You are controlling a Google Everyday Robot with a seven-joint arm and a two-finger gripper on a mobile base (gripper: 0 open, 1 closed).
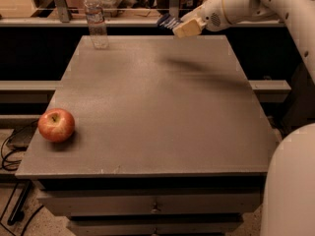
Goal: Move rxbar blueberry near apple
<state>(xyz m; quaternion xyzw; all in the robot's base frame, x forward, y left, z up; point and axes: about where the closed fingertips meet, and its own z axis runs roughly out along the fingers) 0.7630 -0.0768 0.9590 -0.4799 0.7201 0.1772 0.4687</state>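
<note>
The white robot arm's two-finger gripper (179, 27) hangs in the air above the far edge of the flat grey table (162, 132), a little right of centre. Its tan fingers are pinched on the rxbar blueberry (167, 20), a small flat snack bar in a dark navy-blue wrapper, which sticks out to the left of the claw, clear of the tabletop (a soft shadow (184, 65) lies on the surface beneath it). The apple (56, 125), round and red with yellowish patches, sits near the table's front left corner, well apart from the bar. A clear plastic water bottle (97, 19) stands upright at the far left. The pick-up looks done. What seems left is the carry diagonally across the table, then setting the bar down just beside the apple and letting go.
</note>
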